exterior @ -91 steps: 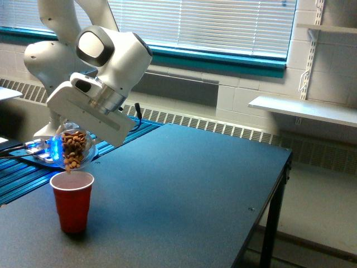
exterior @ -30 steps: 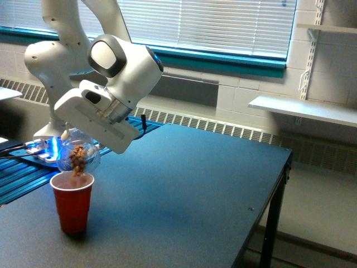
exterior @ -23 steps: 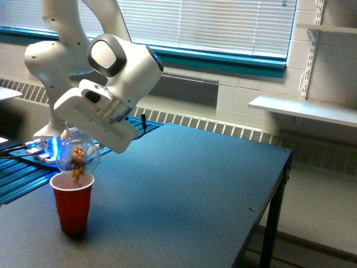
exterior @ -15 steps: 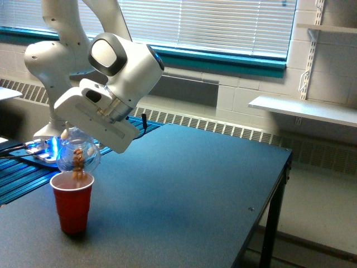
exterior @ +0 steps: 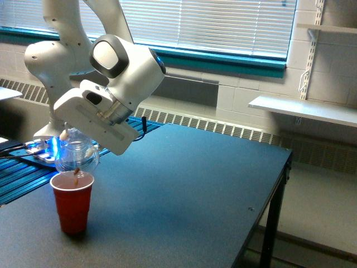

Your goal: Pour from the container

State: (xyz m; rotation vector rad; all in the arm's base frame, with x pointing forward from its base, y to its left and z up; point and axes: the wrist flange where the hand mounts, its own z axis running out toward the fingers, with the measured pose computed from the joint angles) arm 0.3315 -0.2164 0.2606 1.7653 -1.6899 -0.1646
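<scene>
The container (exterior: pixel 77 154), a small clear round jar, hangs tipped mouth-down just above the red plastic cup (exterior: pixel 72 201). My gripper (exterior: pixel 75 139) is shut on it, its fingers mostly hidden behind the white hand. The jar looks almost see-through now. One or two brown nuts (exterior: pixel 77 171) show at its mouth, right over the cup's rim. The cup stands upright on the dark table near the exterior view's left.
The dark table (exterior: pixel 184 184) stretches toward the exterior view's right, with its edge at about (exterior: pixel 279 184). A blue-lit rail with cables (exterior: pixel 33 156) lies behind the cup. A radiator runs along the wall, and a shelf (exterior: pixel 304 109) sticks out at the right.
The jar has tipped further and emptied: three seconds ago it was full of nuts, half a second ago a small clump remained, now only a last nut or two drop out.
</scene>
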